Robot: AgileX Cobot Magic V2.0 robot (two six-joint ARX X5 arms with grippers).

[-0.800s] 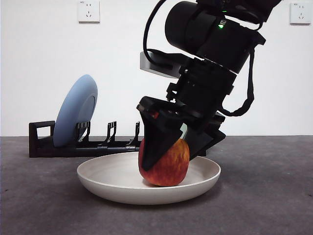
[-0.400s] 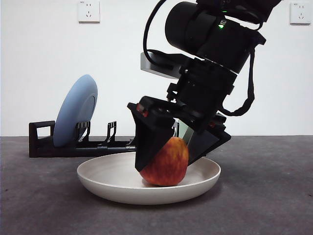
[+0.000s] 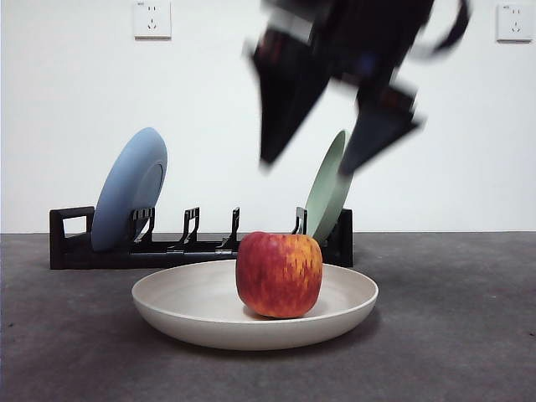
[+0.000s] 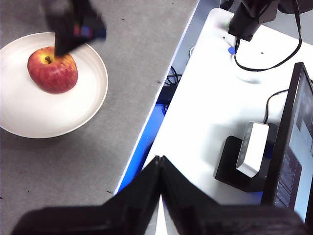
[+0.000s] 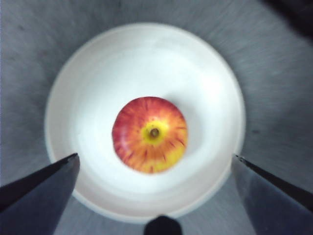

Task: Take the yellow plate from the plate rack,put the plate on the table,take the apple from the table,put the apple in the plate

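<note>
Right gripper (image 3: pixel 331 151) above the plate (image 3: pixel 184 322), jaws spread wide, holding nothing
I see the apple (image 3: pixel 280 275) upright in the plate on the table (image 3: pixel 469 335), clear below both jaws; left gripper (image 4: pixel 160 169) off beside the table, jaws closed together

The right gripper (image 3: pixel 322 138), upper centre of the front view, is motion-blurred and cut off by the top edge. The pale green plate (image 3: pixel 328 197) is partly hidden (its upper edge behind a blurred jaw).

The red, yellow-streaked apple (image 3: pixel 279 274) is sitting upright, stem up, mid-frame in the cream yellow plate (image 3: pixel 184 311); the plate is lying flat on the grey table (image 3: pixel 452 335); the black plate rack (image 3: pixel 71 239) is standing behind.
</note>
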